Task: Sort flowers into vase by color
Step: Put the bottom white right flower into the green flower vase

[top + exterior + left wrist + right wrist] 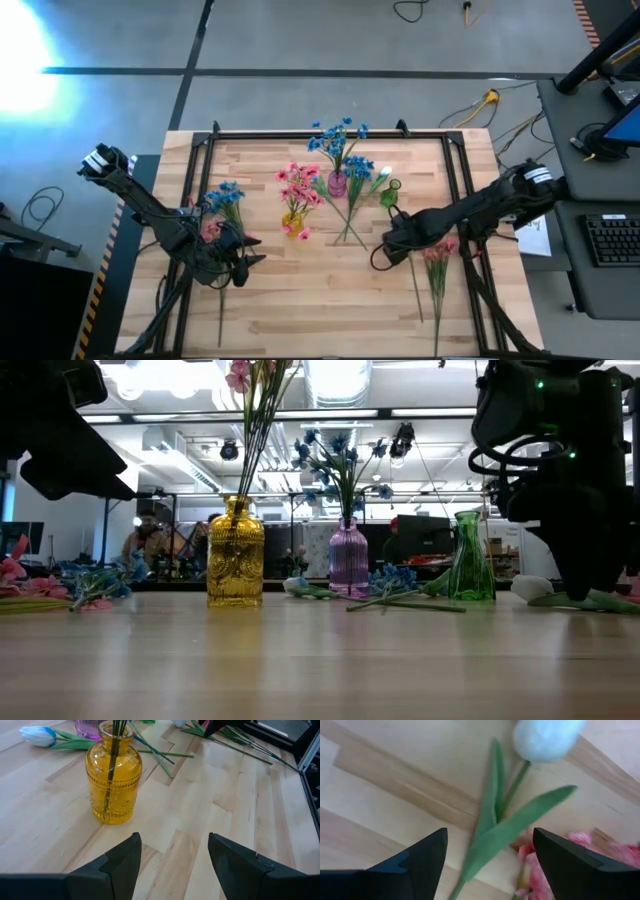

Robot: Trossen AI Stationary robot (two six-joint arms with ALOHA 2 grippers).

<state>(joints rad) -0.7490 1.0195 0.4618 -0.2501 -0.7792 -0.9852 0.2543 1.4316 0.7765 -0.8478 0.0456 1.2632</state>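
Note:
Three vases stand mid-table. The yellow vase [293, 218] [112, 775] holds pink flowers, the purple vase [337, 183] holds blue flowers, and nothing shows in the green vase [390, 193]. A white tulip [547, 737] lies flat on the wood with its green stem and leaves [495, 830], beside pink blossoms [535, 870]. My right gripper [490, 865] [392, 245] hangs open above that stem, pointing down, one finger on either side and touching nothing. My left gripper [172, 865] [240, 262] waits open at the left, facing the yellow vase.
Blue and pink sprays [225, 200] lie at the table's left by my left arm. More pink sprays [437, 265] lie at the right, and blue sprays with a white bud [360, 195] lie between the purple and green vases. A black frame [455, 160] edges the table.

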